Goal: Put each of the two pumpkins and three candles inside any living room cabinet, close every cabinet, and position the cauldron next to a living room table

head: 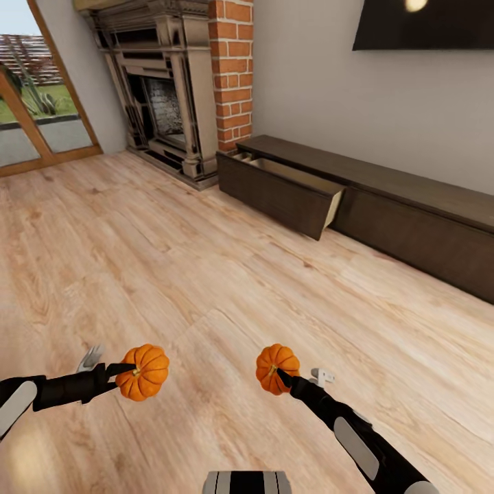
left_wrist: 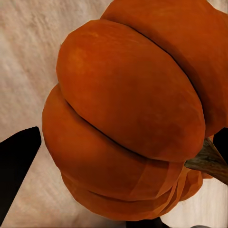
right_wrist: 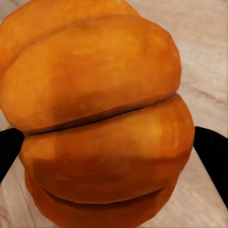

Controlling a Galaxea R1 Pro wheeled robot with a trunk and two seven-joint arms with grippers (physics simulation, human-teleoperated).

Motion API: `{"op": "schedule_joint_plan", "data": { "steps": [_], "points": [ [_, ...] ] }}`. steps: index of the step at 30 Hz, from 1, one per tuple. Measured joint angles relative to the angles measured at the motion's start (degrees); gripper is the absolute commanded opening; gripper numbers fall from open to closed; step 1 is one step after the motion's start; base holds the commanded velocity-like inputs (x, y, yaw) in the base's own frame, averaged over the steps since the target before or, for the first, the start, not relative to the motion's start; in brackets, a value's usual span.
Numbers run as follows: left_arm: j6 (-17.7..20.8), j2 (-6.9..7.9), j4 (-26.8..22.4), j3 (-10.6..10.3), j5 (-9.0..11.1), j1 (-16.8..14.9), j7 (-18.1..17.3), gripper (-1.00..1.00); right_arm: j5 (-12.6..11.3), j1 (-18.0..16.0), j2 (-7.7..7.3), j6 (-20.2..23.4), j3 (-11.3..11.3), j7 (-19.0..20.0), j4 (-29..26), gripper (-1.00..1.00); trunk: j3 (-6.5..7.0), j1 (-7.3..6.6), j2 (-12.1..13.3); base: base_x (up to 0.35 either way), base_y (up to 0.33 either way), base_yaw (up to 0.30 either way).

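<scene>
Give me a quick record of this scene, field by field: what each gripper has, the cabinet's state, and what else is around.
left gripper: shut on the left pumpkin
right gripper: shut on the right pumpkin
pumpkins: both held above the wood floor, apart from each other
cabinet: long, low, dark brown, against the wall ahead on the right
drawer: pulled open at the cabinet's left end, light inside, contents not visible
fireplace: left of the cabinet, beside a brick column

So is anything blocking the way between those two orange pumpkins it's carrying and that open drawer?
Nothing visible. Only bare light wood floor lies between the two ribbed orange pumpkins and the long dark-brown cabinet's pulled-out drawer ahead.
</scene>
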Motion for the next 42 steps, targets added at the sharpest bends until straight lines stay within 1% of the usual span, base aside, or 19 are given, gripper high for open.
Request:
{"op": "schedule_joint_plan", "data": {
  "steps": [14, 21, 36, 40, 42],
  "points": [
    [0.01, 0.00, 0.00, 0.05, -0.01, 0.01, -0.04, -1.00, 0.00, 0.00, 0.00, -0.21, 0.00, 0.04, -0.05, -1.00, 0.00, 0.00, 0.00, 0.331, 0.000, 0.003],
    [-0.03, 0.00, 0.00, 0.06, -0.13, 0.03, -0.03, -1.00, 0.00, 0.00, 0.01, -0.27, 0.01, 0.05, -0.02, -1.00, 0.00, 0.00, 0.00, 0.331, 0.000, 0.162],
    [0.00, 0.00, 0.00, 0.06, 0.00, 0.02, -0.07, -1.00, 0.01, 0.00, 0.01, -0.34, -0.01, 0.04, -0.06, -1.00, 0.00, 0.00, 0.00, 0.329, 0.000, 0.009],
    [0.00, 0.01, -0.05, 0.14, 0.05, 0.03, -0.07, -1.00, 0.00, -0.01, 0.02, -0.35, 0.01, 0.05, -0.05, -1.00, 0.00, 0.02, 0.00, 0.176, 0.000, 0.207],
    [0.18, 0.01, -0.14, 0.18, 0.55, 0.03, -0.08, -1.00, 0.00, -0.01, 0.02, -0.35, 0.01, 0.05, -0.05, -1.00, 0.00, 0.03, 0.00, 0.039, 0.000, 0.275]
  ]
}}
